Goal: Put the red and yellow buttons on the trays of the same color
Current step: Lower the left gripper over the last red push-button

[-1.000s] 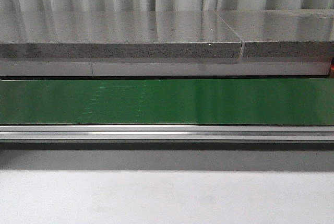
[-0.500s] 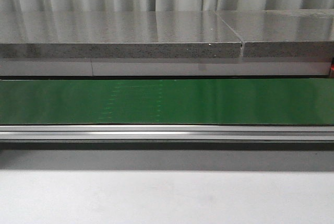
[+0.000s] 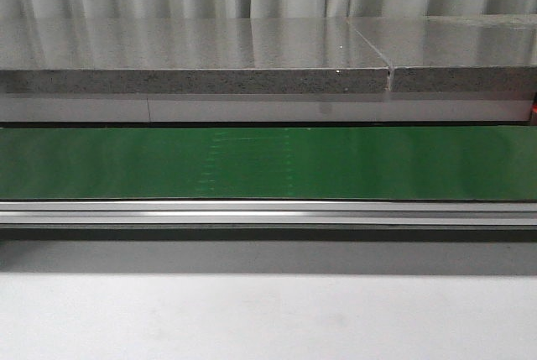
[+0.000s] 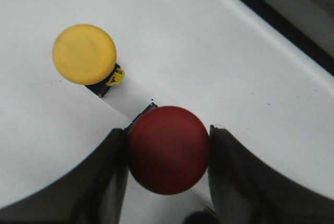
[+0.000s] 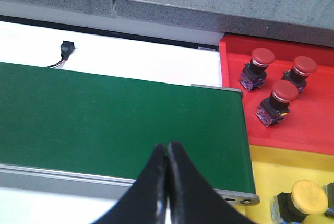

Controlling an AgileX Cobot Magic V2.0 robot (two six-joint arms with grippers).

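In the left wrist view my left gripper is shut on a red button, its dark fingers pressed against both sides of the round cap. A yellow button stands apart on the white surface beyond it. My right gripper is shut with nothing in it, hanging over the green belt. Past the belt's end sits a red tray holding three red buttons, and beside it a yellow tray with a yellow button. Neither gripper shows in the front view.
The green conveyor belt runs across the front view with a metal rail along its near side and a grey stone ledge behind. A small black connector with a cable lies on the white strip beyond the belt.
A faint pattern on the green belt has shifted to the right across the front view. Nothing else has moved there.
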